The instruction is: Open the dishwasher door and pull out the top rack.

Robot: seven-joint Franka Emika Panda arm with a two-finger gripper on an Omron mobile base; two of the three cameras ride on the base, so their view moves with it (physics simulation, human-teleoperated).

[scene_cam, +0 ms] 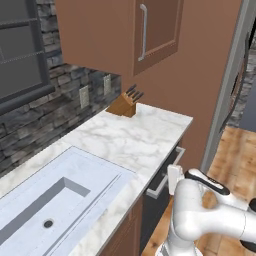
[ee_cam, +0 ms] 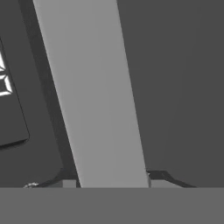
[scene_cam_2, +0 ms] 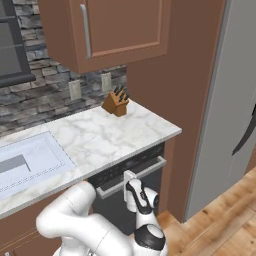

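The dishwasher door (scene_cam_2: 153,194) is a dark grey panel under the marble counter, with a black control strip (scene_cam_2: 131,164) along its top. Its long silver bar handle (scene_cam_2: 148,168) runs below that strip. My gripper (scene_cam_2: 128,179) is at the handle, near the bar's middle. In the hand view the bar (ee_cam: 94,96) crosses between my two fingertips (ee_cam: 69,183), which rest against its two edges, so the gripper (ee_cam: 113,183) is shut on the handle. In the left base view the hand (scene_cam: 174,176) meets the handle (scene_cam: 161,184) at the counter's edge. The top rack is hidden behind the door.
A wooden knife block (scene_cam_2: 116,102) stands at the back of the marble counter (scene_cam_2: 115,135). The sink (scene_cam: 45,200) lies to the left. A tall grey fridge (scene_cam_2: 225,125) stands to the right, beyond a brown side panel. Wooden floor (scene_cam: 235,160) stretches in front of the dishwasher.
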